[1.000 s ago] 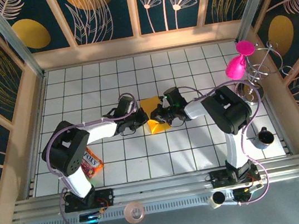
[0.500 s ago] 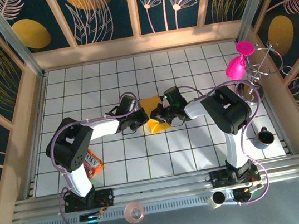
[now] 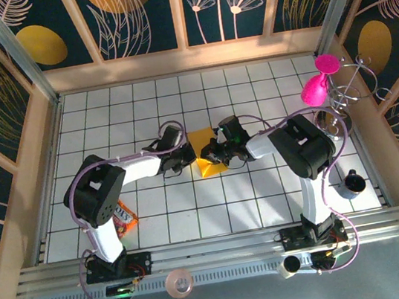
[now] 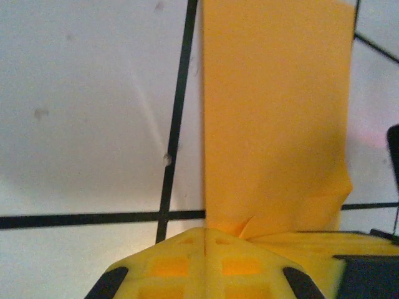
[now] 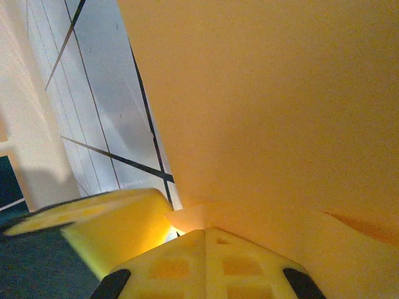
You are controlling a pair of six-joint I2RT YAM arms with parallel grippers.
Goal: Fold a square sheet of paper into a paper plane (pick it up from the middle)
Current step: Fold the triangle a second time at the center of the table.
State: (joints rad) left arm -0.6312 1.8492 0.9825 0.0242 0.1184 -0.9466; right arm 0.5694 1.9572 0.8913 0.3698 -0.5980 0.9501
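Observation:
The square sheet of paper [image 3: 202,147] is orange-yellow and folded. It sits partly raised off the white tiled table [image 3: 265,185] near the middle, held between both grippers. My left gripper [image 3: 190,155] meets its left edge. In the left wrist view the yellow fingers [image 4: 181,261] are shut, and the paper [image 4: 274,118] rises from their seam with a small crinkle. My right gripper [image 3: 214,155] holds the right side. In the right wrist view its jaws are shut on the paper [image 5: 280,106], and one of the left gripper's fingers [image 5: 106,227] is close by on the left.
A crinkly snack packet [image 3: 123,215] lies under the left arm's elbow. A pink balloon-like figure [image 3: 316,87] on a wire stand sits at the right wall. A black mug [image 3: 354,183] is at the near right and a tape roll [image 3: 179,282] on the front rail. Wooden walls enclose the table.
My left arm has shifted a little, bringing its gripper slightly down and right against the paper's edge. The right arm and the paper have hardly moved.

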